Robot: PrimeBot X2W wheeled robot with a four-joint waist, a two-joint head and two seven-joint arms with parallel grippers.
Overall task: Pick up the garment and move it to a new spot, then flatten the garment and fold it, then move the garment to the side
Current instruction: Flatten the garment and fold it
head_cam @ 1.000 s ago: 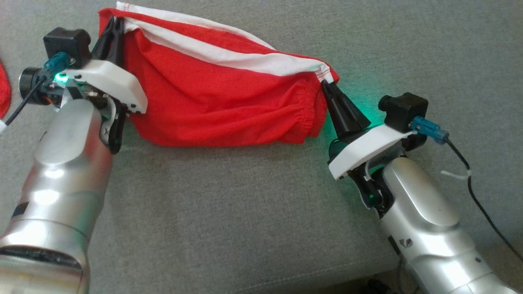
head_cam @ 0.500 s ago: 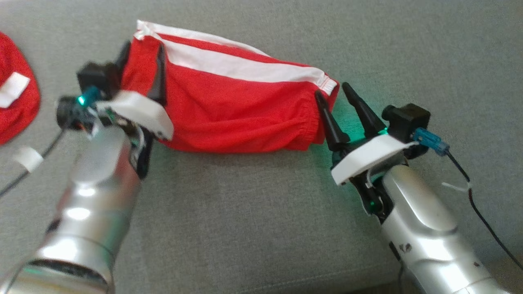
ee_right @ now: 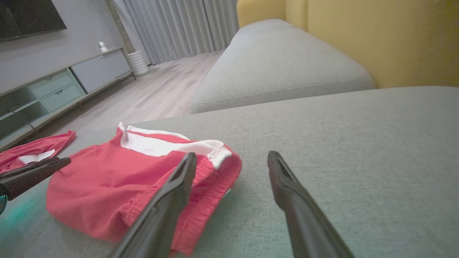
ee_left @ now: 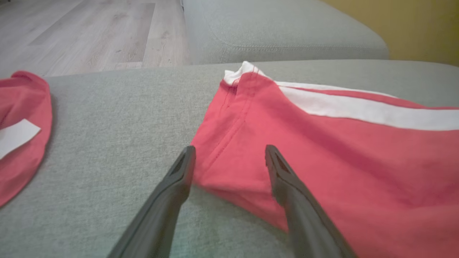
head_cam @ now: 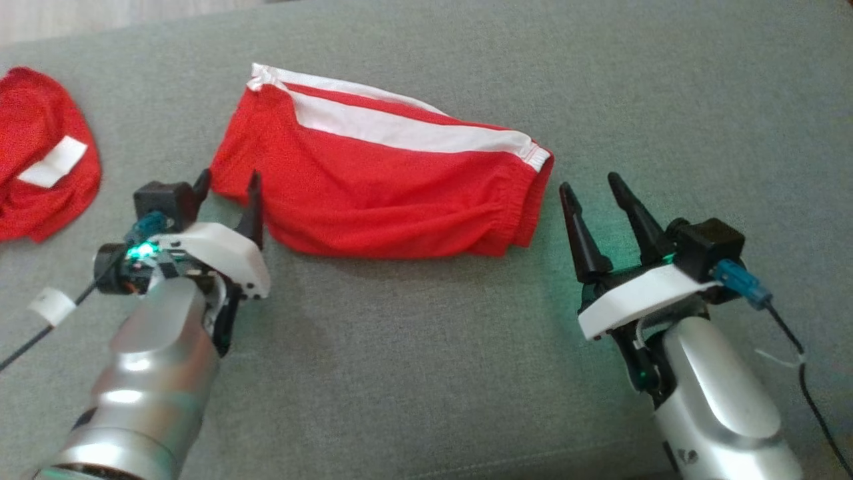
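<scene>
Flat on the grey sofa cushion (head_cam: 426,373) lies the garment (head_cam: 373,193), a pair of red shorts with a white side stripe along its far edge and a gathered waistband at its right end. It is folded into 1 long band that slants a little, with the left end farther away than the right. Its surface shows soft wrinkles near the waistband.

At the near left corner of the garment (ee_left: 322,154) sits the left gripper (head_cam: 228,181). Its 2 dark fingers are spread wide apart and hold nothing. From the left wrist view the left gripper (ee_left: 230,148) has that corner lying between its fingers; whether either one touches the cloth I cannot tell.

Just beside the waistband end, with a strip of bare cushion between, stands the right gripper (head_cam: 589,183). Its fingers are also parted wide and empty, pointing away from the robot. In the right wrist view the right gripper (ee_right: 232,154) points past the right end of the garment (ee_right: 107,182).

Well apart at the far left of the cushion lies a second red cloth (head_cam: 40,173) with a white patch (head_cam: 53,161) on it. Beyond the cushion are a wooden floor (ee_left: 89,32) and the sofa's yellow backrest (ee_right: 394,36).
</scene>
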